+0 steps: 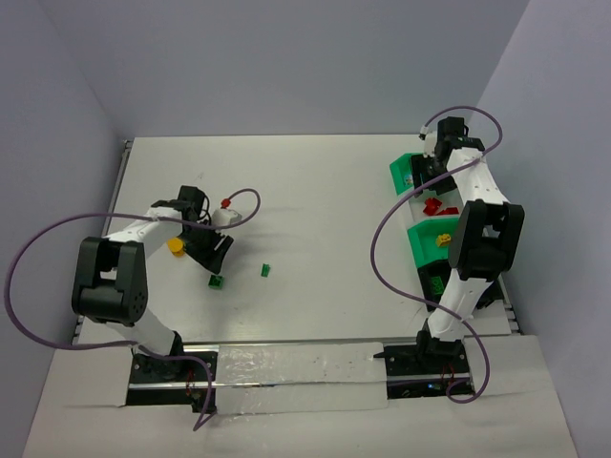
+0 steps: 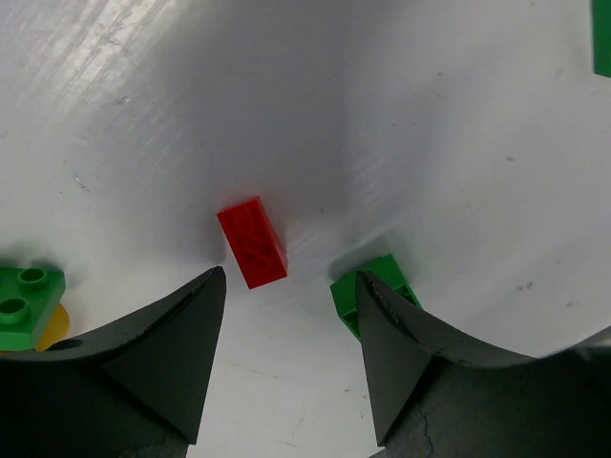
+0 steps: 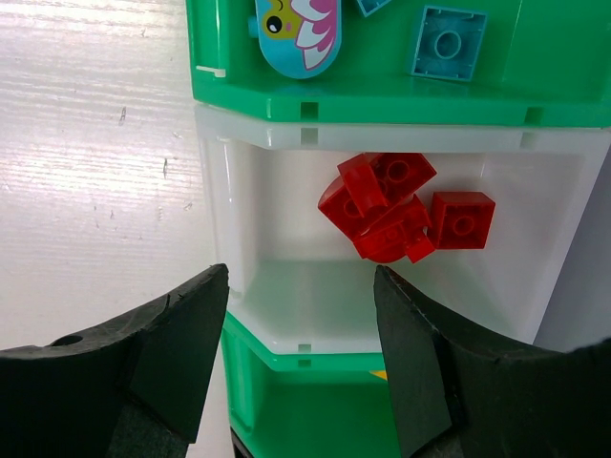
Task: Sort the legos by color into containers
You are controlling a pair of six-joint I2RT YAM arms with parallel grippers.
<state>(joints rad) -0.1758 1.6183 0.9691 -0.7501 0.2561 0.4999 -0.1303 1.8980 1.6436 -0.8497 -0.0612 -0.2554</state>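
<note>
L gripper (image 2: pixel 288 277) hangs low over the table (image 1: pixel 315 191), nearer its left edge than its middle, jaws apart at medium width w/ nothing held. The red lego (image 2: pixel 252 242) lies flat on the table just ahead of the gap btwn the fingertips and touches neither. It's oblong, long axis running away from the wrist cam, far end leaning a bit left. A green lego (image 2: pixel 387 272) sits partly under the right-hand fingertip. A two-stud green lego (image 2: pixel 24 303) sits beside the left-hand finger against a yellow piece (image 2: pixel 55 324); can't tell if it's on top or only touching. Loose count in that view: 1 red, 2 green, 1 yellow, plus a green patch cut off at the frame's top right corner, can't tell what. The top view shows 2 small green bricks (image 1: pixel 217 281) on the table by the gripper, the 2nd one (image 1: pixel 265 270) closer to the table's middle. R gripper (image 3: pixel 302 272) is over the containers (image 1: pixel 430 229), jaws likewise apart and empty. There are 4 containers in a row along the table's right edge, running from its far right corner: 2 green, 1 white, 1 black. The far green container (image 3: pixel 363 95) holds 2 blue legos (image 3: pixel 449 43), one cut by the frame, and a pale blue printed piece (image 3: pixel 296 33). The white container (image 3: pixel 220 191) holds about 4 red legos (image 3: pixel 387 205) heaped near its right wall. The next green container (image 3: pixel 286 410) shows only a sliver of yellow.
</note>
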